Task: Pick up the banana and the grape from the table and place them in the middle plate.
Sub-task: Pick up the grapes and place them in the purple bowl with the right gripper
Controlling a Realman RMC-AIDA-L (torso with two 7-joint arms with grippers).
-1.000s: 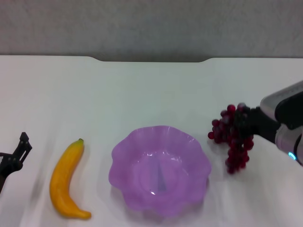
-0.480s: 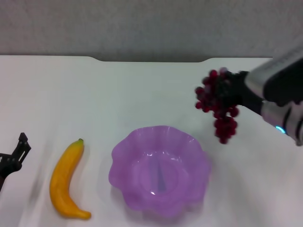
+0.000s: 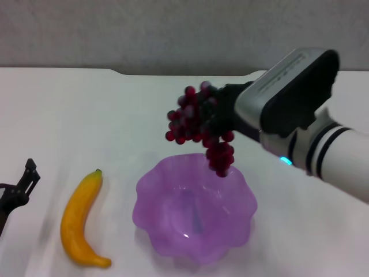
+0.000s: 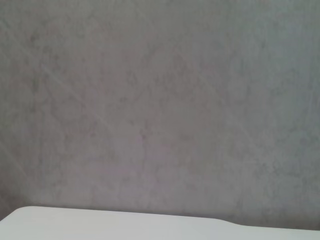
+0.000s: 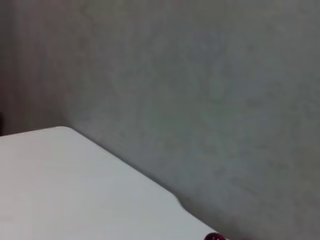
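Right gripper (image 3: pixel 222 115) clamped on dark red-purple grape bunch (image 3: pixel 199 128), hanging above translucent purple scalloped plate (image 3: pixel 195 210), 12 o'clock rim. You should centre it, lower, then release. Left gripper (image 3: pixel 23 183) parked at plate's 9 o'clock, its fingers parted, empty.

— Anything in the way above the middle plate (image 3: pixel 173 231)?
— The right gripper (image 3: pixel 222 118), clamped on the grape (image 3: pixel 199 124), hangs over its far rim.
— And left of the plate?
— The banana (image 3: pixel 81 219) lies there; beyond it sits the left gripper (image 3: pixel 23 184). Bare table (image 3: pixel 86 115) stretches behind the plate.
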